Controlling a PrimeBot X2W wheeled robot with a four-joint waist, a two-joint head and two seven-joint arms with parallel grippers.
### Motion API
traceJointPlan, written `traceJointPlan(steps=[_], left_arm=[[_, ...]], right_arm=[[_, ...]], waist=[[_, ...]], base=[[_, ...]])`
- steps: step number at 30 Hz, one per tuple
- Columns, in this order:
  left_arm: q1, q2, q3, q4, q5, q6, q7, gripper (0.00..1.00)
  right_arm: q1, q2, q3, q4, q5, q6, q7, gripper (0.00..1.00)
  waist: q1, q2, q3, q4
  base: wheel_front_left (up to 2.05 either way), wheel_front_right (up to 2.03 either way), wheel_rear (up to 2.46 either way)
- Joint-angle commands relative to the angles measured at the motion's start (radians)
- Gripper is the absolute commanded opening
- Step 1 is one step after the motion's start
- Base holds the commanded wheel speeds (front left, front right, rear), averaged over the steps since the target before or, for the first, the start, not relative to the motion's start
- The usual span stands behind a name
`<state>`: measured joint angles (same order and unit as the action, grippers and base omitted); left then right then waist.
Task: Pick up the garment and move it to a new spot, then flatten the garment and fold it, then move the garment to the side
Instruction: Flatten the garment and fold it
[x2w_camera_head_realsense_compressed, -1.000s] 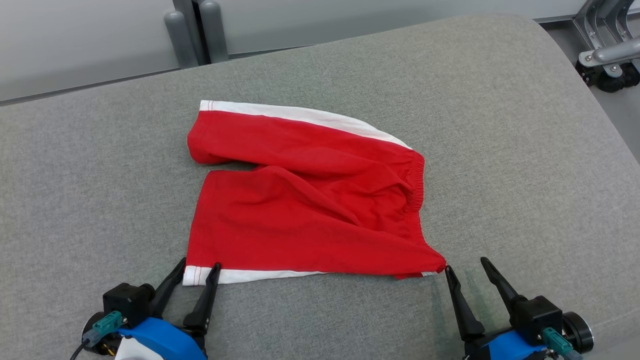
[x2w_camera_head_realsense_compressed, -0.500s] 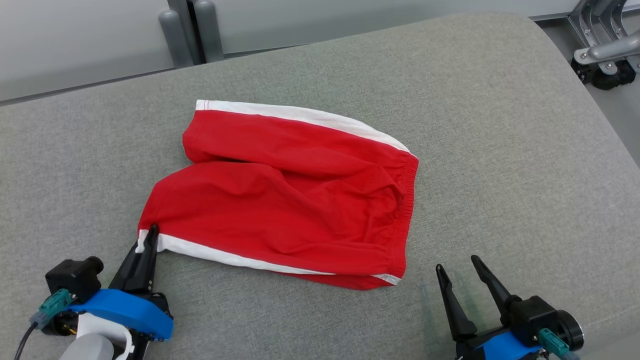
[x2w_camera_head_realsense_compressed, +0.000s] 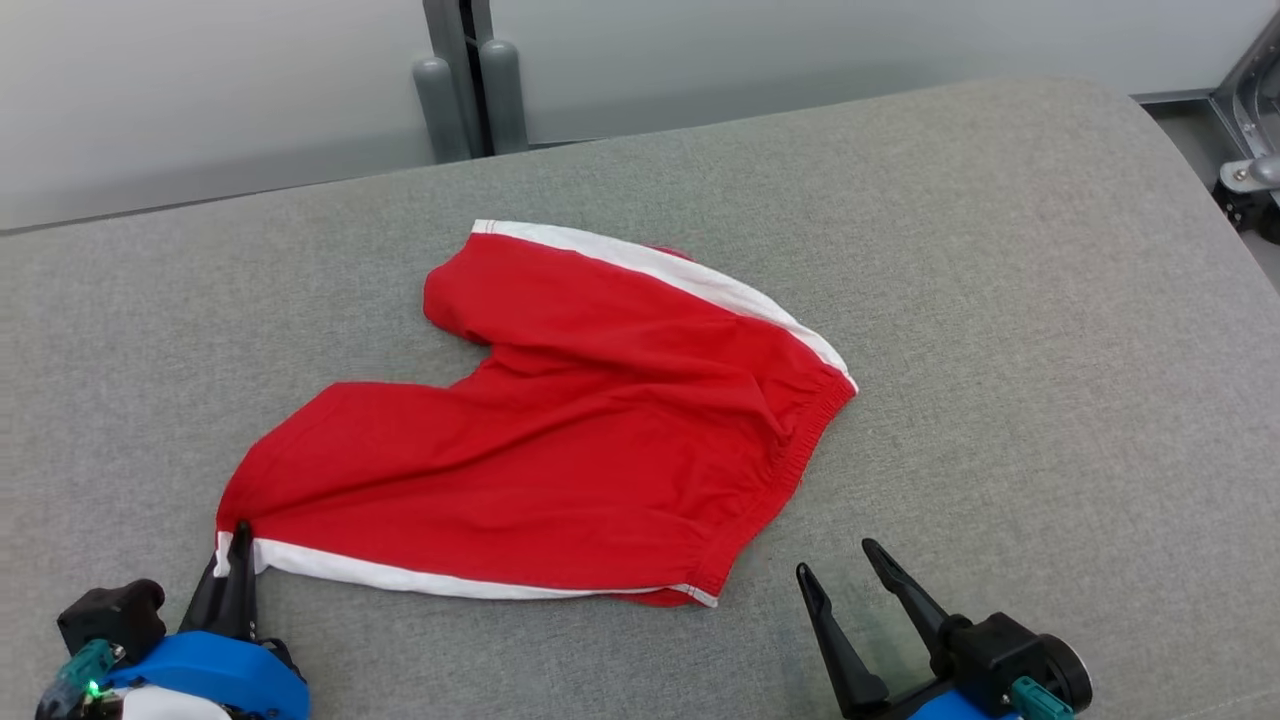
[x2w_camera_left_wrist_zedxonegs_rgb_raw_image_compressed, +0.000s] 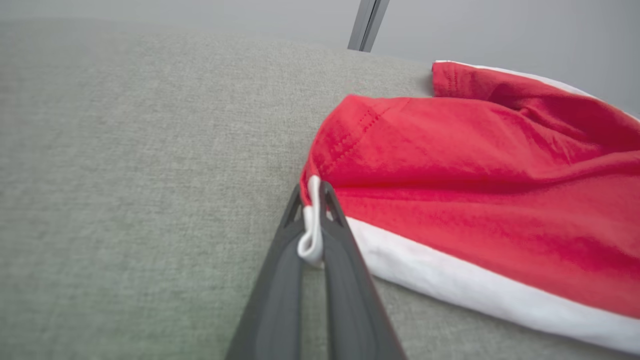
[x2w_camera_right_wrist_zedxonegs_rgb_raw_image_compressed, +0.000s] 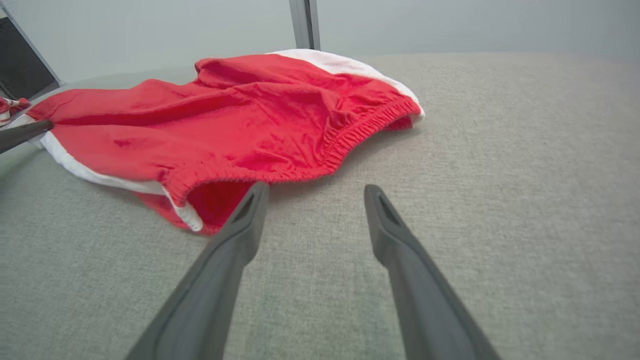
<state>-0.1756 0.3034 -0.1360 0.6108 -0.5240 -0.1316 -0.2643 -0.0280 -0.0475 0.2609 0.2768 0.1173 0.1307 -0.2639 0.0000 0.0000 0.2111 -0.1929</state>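
The red shorts with white side stripes lie rumpled in the middle of the grey fabric-covered table. The left hand is clenched on the white-striped hem corner of one leg, at the near left. The right hand is released, fingers apart, just beside the waistband's near corner.

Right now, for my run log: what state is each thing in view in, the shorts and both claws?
red shorts: unfolded, lying rumpled on the grey cushion, near leg pulled out to the left.
left claw: shut on the white-trimmed hem corner of the near leg.
right claw: open, holding nothing, near the waistband end.
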Motion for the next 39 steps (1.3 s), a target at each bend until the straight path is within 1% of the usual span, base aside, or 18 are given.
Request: traceJointPlan(steps=[1, 2, 3, 4, 8, 14, 23, 24, 25, 26, 29, 34, 39], left_arm=[[0.011, -0.014, 0.013, 0.007, 0.016, 0.002, 0.0, 0.0], [0.014, -0.02, 0.015, 0.007, 0.023, 0.002, 0.0, 0.0], [0.017, -0.023, 0.022, -0.003, 0.03, 0.002, 0.0, 0.77], [0.023, -0.028, 0.026, -0.008, 0.037, 0.002, 0.0, 1.0], [0.033, -0.048, 0.046, -0.034, 0.06, 0.001, 0.0, 1.0], [0.069, -0.08, 0.073, -0.101, 0.097, 0.001, 0.0, 1.0], [0.082, -0.084, 0.067, -0.169, 0.104, 0.001, 0.0, 1.0], [0.079, -0.083, 0.064, -0.173, 0.102, 0.001, 0.0, 1.0], [0.077, -0.08, 0.061, -0.177, 0.1, 0.001, 0.0, 1.0], [0.075, -0.078, 0.055, -0.181, 0.097, 0.001, 0.0, 1.0], [0.072, -0.07, 0.043, -0.187, 0.087, 0.001, 0.0, 1.0], [0.071, -0.058, 0.015, -0.191, 0.07, 0.001, 0.0, 1.0], [0.055, -0.041, -0.037, -0.189, 0.05, 0.001, 0.0, 1.0]], right_arm=[[0.002, -0.005, 0.009, 0.006, 0.013, 0.0, -0.001, 1.0], [-0.002, -0.005, 0.014, 0.007, 0.016, 0.0, -0.001, 1.0], [-0.004, -0.005, 0.022, 0.009, 0.018, 0.0, -0.001, 1.0], [-0.005, -0.005, 0.031, 0.008, 0.022, 0.0, -0.001, 1.0], [-0.003, -0.005, 0.06, 0.006, 0.051, 0.0, -0.001, 1.0], [0.01, -0.005, 0.144, 0.018, 0.111, 0.0, -0.001, 1.0], [-0.033, -0.005, 0.143, 0.072, 0.181, 0.0, -0.001, 1.0], [-0.041, -0.005, 0.138, 0.074, 0.184, 0.0, -0.001, 0.8], [-0.047, -0.005, 0.132, 0.073, 0.193, 0.0, -0.001, 0.18], [-0.055, -0.005, 0.123, 0.069, 0.192, 0.0, -0.001, 0.0], [-0.075, -0.005, 0.092, 0.055, 0.188, 0.0, -0.001, 0.0], [-0.129, -0.005, -0.011, 0.066, 0.172, 0.0, -0.001, 0.0], [-0.211, -0.005, -0.126, 0.15, 0.106, 0.0, -0.001, 0.0]], waist=[[0.0, 0.0, -0.009, 0.01], [0.0, 0.0, -0.015, 0.016], [0.0, 0.0, -0.02, 0.022], [0.0, 0.0, -0.025, 0.03], [0.0, 0.0, -0.036, 0.05], [0.0, 0.0, -0.042, 0.084], [0.0, 0.0, -0.028, 0.131], [0.0, 0.0, -0.025, 0.138], [0.0, 0.0, -0.022, 0.143], [0.0, 0.0, -0.019, 0.149], [0.0, 0.0, -0.006, 0.166], [0.0, 0.0, 0.019, 0.198], [0.0, 0.0, 0.049, 0.24]], base=[[0.0, 0.0, 0.0], [0.0, 0.0, 0.0], [0.0, 0.0, 0.0], [0.0, 0.0, 0.0], [0.0, 0.0, 0.0], [0.0, 0.0, 0.0], [0.0, 0.0, 0.0], [0.0, 0.0, 0.0], [0.0, 0.0, 0.0], [0.0, 0.0, 0.0], [0.0, 0.0, 0.0], [0.0, 0.0, 0.0], [0.0, 0.0, 0.0]])
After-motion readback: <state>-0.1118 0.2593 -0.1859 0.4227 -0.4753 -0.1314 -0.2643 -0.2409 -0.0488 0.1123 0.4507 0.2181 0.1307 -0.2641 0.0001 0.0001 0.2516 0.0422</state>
